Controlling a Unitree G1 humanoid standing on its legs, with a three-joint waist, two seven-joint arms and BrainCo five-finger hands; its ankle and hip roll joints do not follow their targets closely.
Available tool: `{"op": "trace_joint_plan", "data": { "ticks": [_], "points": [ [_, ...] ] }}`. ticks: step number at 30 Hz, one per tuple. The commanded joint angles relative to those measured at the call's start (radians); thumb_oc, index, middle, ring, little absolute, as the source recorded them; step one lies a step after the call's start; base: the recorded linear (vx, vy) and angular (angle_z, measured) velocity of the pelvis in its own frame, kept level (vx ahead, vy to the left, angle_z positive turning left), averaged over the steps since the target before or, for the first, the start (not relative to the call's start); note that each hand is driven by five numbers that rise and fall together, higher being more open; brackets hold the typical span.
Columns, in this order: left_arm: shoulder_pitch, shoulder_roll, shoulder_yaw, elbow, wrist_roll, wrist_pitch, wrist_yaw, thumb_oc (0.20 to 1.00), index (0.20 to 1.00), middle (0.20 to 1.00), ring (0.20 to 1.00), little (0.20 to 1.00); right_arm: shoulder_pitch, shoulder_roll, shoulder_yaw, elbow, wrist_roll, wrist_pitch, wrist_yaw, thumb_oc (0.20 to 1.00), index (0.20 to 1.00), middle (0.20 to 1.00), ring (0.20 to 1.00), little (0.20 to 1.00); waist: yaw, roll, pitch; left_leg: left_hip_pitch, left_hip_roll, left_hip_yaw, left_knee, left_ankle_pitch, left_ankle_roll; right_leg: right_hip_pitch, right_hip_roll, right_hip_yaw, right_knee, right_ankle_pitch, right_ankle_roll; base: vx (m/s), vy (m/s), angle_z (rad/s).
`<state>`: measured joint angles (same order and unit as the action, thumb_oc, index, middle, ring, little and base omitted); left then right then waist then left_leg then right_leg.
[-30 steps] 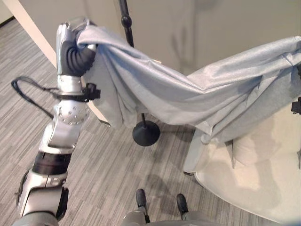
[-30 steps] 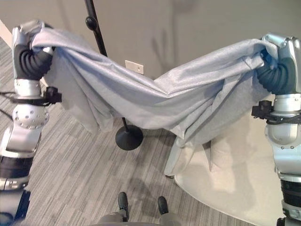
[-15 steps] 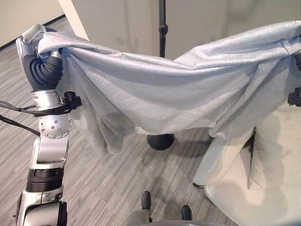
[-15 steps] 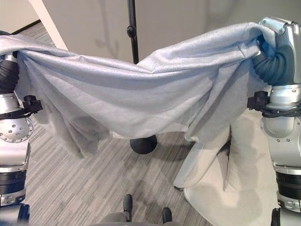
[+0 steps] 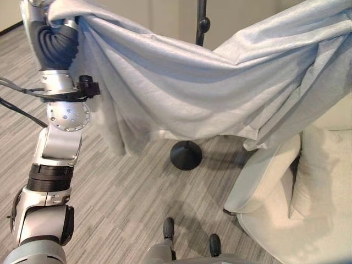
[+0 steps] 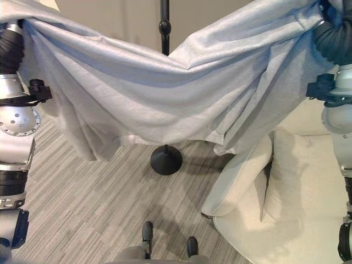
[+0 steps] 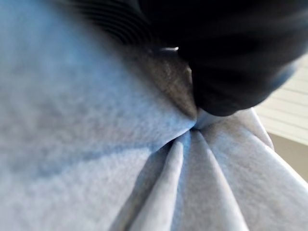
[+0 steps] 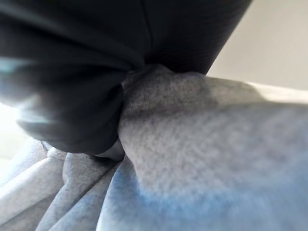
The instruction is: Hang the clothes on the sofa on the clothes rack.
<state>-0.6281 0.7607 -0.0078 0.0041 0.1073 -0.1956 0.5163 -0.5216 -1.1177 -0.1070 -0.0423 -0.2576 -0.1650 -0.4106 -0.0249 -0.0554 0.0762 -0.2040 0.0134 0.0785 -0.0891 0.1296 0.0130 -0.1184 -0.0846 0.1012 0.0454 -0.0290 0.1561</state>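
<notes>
A large light-grey garment (image 5: 220, 93) hangs spread between my two raised hands and sags in the middle. My left hand (image 5: 55, 41) holds one end at the upper left. My right hand (image 6: 335, 41) holds the other end at the upper right. In the left wrist view the cloth (image 7: 96, 159) gathers into folds where the dark hand (image 7: 231, 62) pinches it. The right wrist view shows the cloth (image 8: 202, 144) bunched into my right hand (image 8: 72, 72). The black clothes rack pole (image 6: 164, 27) rises behind the garment, and its round base (image 6: 166, 160) stands on the floor below.
A cream sofa (image 6: 297, 220) with a cushion (image 6: 286, 176) sits at the lower right, its arm close to the rack base. Grey striped carpet (image 5: 121, 198) covers the floor in front and to the left. A beige wall stands behind the rack.
Both hands have risen toward the top of the view with the garment, and the cloth now dips in the middle in front of the pole. The camera has shifted a little.
</notes>
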Motion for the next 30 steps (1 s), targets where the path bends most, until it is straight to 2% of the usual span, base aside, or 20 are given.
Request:
{"op": "trace_joint_plan", "data": {
  "ticks": [1,2,5,9,10,12,13,16,17,19,22,25,30],
  "points": [
    [-0.097,0.024,0.016,0.001,-0.026,-0.022,0.011,0.200,0.200,0.200,0.200,0.200,-0.052,-0.038,-0.062,-0.016,0.052,-0.003,-0.055,0.200,0.200,0.200,0.200,0.200,0.001,0.000,-0.001,0.150,-0.040,0.097,0.002,-0.157,-0.068,-0.076,0.117,0.098,0.009,0.043,0.048,0.09,0.025,-0.04],
    [-0.103,0.016,0.005,0.002,-0.026,-0.020,0.007,0.200,0.200,0.200,0.200,0.200,-0.039,-0.040,-0.072,-0.015,0.053,-0.004,-0.057,0.200,0.200,0.200,0.200,0.200,-0.008,-0.001,0.008,0.159,-0.048,0.087,0.002,-0.161,-0.068,-0.096,0.144,0.099,0.006,0.046,0.043,0.11,-0.004,-0.05],
    [-0.118,-0.011,-0.020,0.013,-0.027,-0.022,-0.004,0.200,0.200,0.200,0.200,0.200,-0.010,-0.048,-0.098,-0.019,0.066,-0.008,-0.045,0.200,0.200,0.200,0.200,0.200,-0.018,-0.011,0.016,0.179,-0.064,0.062,0.002,-0.167,-0.069,-0.056,0.148,0.094,-0.043,0.058,0.027,0.07,-0.052,0.62],
    [-0.108,-0.052,-0.024,0.008,-0.034,-0.023,-0.018,0.200,0.200,0.200,0.200,0.200,0.021,-0.074,-0.120,-0.034,0.081,-0.016,-0.027,0.200,0.200,0.200,0.200,0.200,-0.028,-0.014,0.004,0.203,-0.051,0.056,0.002,-0.187,-0.071,-0.019,0.154,0.078,-0.083,0.068,0.007,0.13,-0.145,0.50],
    [-0.110,-0.063,-0.024,0.001,-0.038,-0.022,-0.020,0.200,0.200,0.200,0.200,0.200,0.027,-0.085,-0.120,-0.040,0.084,-0.024,-0.020,0.200,0.200,0.200,0.200,0.200,-0.033,-0.020,0.008,0.224,-0.048,0.048,0.034,-0.206,-0.068,-0.010,0.165,0.078,-0.071,0.054,-0.011,0.14,-0.119,0.30],
    [-0.111,-0.070,-0.021,-0.006,-0.042,-0.023,-0.025,0.200,0.200,0.200,0.200,0.200,0.035,-0.089,-0.129,-0.043,0.088,-0.029,-0.018,0.200,0.200,0.200,0.200,0.200,-0.035,-0.024,0.024,0.212,-0.044,0.049,0.098,-0.226,-0.072,-0.002,0.165,0.072,-0.059,0.045,-0.021,0.05,-0.085,0.18],
    [-0.110,-0.084,-0.020,-0.012,-0.048,-0.028,-0.028,0.200,0.200,0.200,0.200,0.200,0.049,-0.093,-0.147,-0.048,0.096,-0.033,-0.020,0.200,0.200,0.200,0.200,0.200,-0.042,-0.036,0.038,0.177,-0.031,0.062,0.149,-0.228,-0.086,0.008,0.153,0.061,-0.055,0.038,-0.025,-0.01,-0.054,0.16],
    [-0.116,-0.102,-0.022,-0.007,-0.057,-0.041,-0.028,0.200,0.200,0.200,0.200,0.200,0.105,-0.099,-0.198,-0.062,0.087,-0.035,-0.021,0.200,0.200,0.200,0.200,0.200,-0.057,-0.042,0.040,0.099,0.020,0.128,0.179,-0.201,-0.099,0.031,0.109,0.007,-0.058,0.023,-0.023,0.03,0.025,0.44],
    [-0.093,-0.105,-0.033,-0.005,-0.047,-0.039,-0.023,0.200,0.200,0.200,0.200,0.200,0.119,-0.101,-0.220,-0.053,0.034,-0.014,-0.063,0.200,0.200,0.200,0.200,0.200,-0.047,-0.041,0.033,0.074,0.037,0.144,0.154,-0.177,-0.102,0.031,0.090,-0.033,-0.061,0.022,-0.018,0.08,0.039,0.73],
    [-0.104,-0.087,-0.025,-0.017,-0.038,-0.033,-0.025,0.200,0.200,0.200,0.200,0.200,0.151,-0.088,-0.219,-0.084,0.041,-0.026,-0.016,0.200,0.200,0.200,0.200,0.200,-0.052,-0.027,0.019,0.096,0.031,0.131,0.098,-0.168,-0.101,0.027,0.103,-0.026,-0.056,0.009,-0.017,0.10,0.051,0.38],
    [-0.107,-0.080,-0.021,-0.026,-0.032,-0.038,-0.020,0.200,0.200,0.200,0.200,0.200,0.168,-0.054,-0.254,-0.091,0.050,-0.032,-0.026,0.200,0.200,0.200,0.200,0.200,-0.064,-0.005,-0.012,0.133,0.014,0.144,0.003,-0.133,-0.105,0.036,0.095,-0.037,-0.071,0.010,-0.006,0.13,0.105,-0.01],
    [-0.105,-0.064,-0.015,-0.014,-0.030,-0.035,-0.020,0.200,0.200,0.200,0.200,0.200,0.163,-0.027,-0.250,-0.089,0.047,-0.028,-0.026,0.200,0.200,0.200,0.200,0.200,-0.059,0.006,-0.026,0.146,0.002,0.172,0.002,-0.135,-0.106,0.046,0.080,-0.033,-0.093,0.022,0.005,0.09,0.091,-0.11],
    [-0.104,-0.059,-0.007,-0.021,-0.029,-0.040,-0.014,0.200,0.200,0.200,0.200,0.200,0.160,0.002,-0.255,-0.095,0.033,-0.020,-0.035,0.200,0.200,0.200,0.200,0.200,-0.049,0.011,-0.030,0.158,-0.008,0.183,0.002,-0.149,-0.100,0.055,0.067,-0.023,-0.103,0.029,0.014,0.06,0.055,0.00]
  ]
}}
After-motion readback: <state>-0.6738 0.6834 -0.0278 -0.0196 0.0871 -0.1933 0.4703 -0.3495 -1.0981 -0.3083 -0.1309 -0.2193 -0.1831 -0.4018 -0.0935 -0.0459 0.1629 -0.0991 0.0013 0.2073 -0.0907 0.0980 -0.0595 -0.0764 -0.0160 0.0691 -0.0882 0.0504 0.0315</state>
